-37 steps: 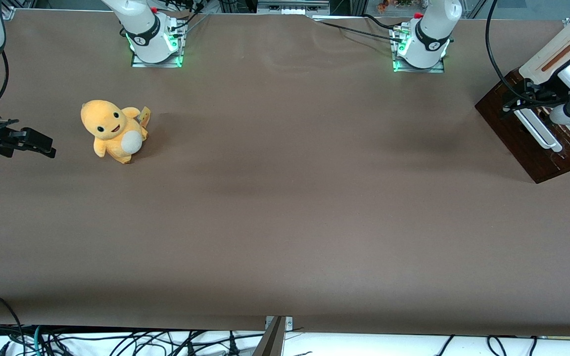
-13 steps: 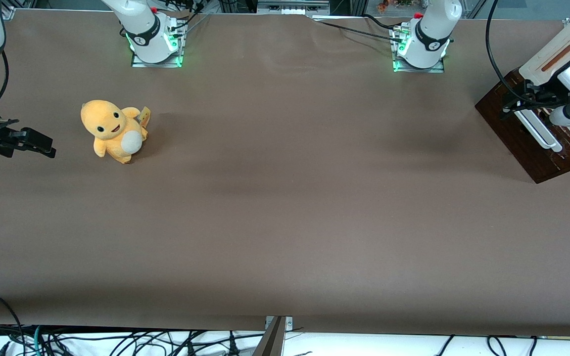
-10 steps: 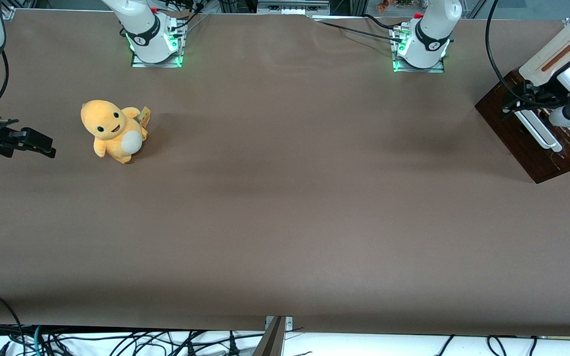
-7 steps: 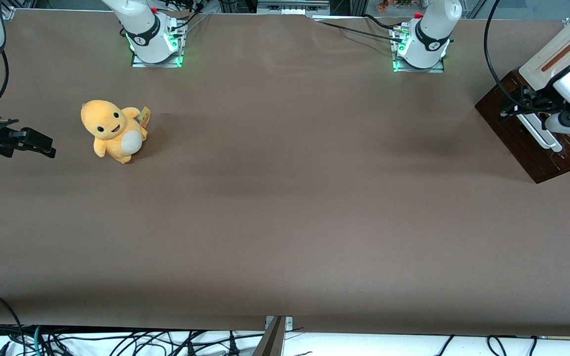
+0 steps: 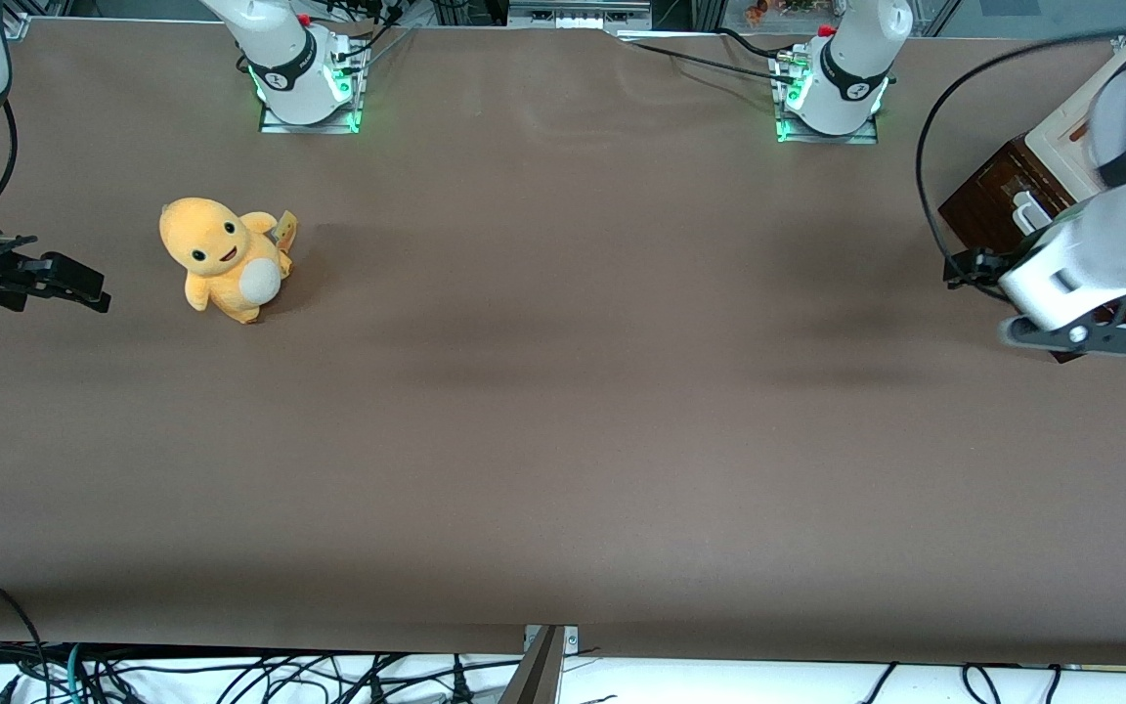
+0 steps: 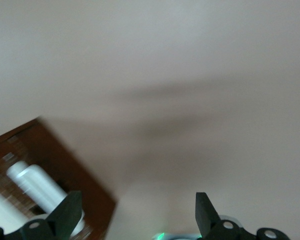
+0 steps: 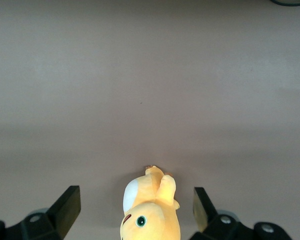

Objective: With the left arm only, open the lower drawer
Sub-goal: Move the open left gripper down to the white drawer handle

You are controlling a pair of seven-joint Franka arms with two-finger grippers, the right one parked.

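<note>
Left wrist view shows the small black gripper (image 6: pixel 137 212) with its two fingers (image 6: pixel 70 212) spread wide apart and nothing between them; only the brown table covering (image 6: pixel 190 75) lies in the gap. Just beside one finger is a corner of the shallow dark-brown wooden lower drawer (image 6: pixel 55 160), with its long white bar handle (image 6: pixel 37 187) lying across the dark wood. The fingers touch neither the handle nor the wood.

In the front view the gripper (image 5: pixel 974 266) hangs over the table (image 5: pixel 563 411) at the working arm's end, just beside the dark-brown drawer (image 5: pixel 988 196) and a little nearer to the camera than the visible end of the white handle (image 5: pixel 1025 209). The large white jointed left arm (image 5: pixel 1101 235), with dark grey joint bands and a black cable looping above it, crosses in front of most of the drawer and hides it, so how far the drawer is pulled out cannot be told. A cream panel with a brown slot handle (image 5: pixel 1061 132) shows above the dark wood, partly covered by the arm.

Well apart, toward the parked arm's end of the table, a yellow plush toy with a white belly (image 5: pixel 222 259) sits upright on the brown covering. Cables (image 5: pixel 231 675) lie along the table edge closest to the camera.
</note>
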